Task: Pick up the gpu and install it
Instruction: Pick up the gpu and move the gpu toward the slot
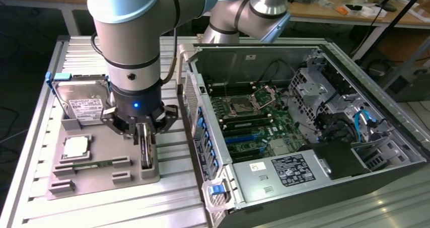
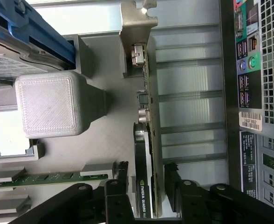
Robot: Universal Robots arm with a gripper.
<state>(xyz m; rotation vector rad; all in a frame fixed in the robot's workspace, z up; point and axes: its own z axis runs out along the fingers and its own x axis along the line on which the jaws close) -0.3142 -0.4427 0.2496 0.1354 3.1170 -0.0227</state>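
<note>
GPU (image 1: 147, 150) stands edge-up in gray fixture (image 1: 100, 180) on counter (image 1: 168, 208), to the exterior view's left of PC case (image 1: 403, 152). End effector (image 2: 146, 175) open, straddling card w/ small gaps each side. Likely light, stiff, fragile: grip flat faces mid-length, not bracket (image 2: 137, 28).

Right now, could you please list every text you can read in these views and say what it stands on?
"NVIDIA QUADRO": along the edge of the gpu.
"18GF882", as best it reads: on the sticker on the computer case.
The hard drive label and the power supply label: too small to read.
</note>
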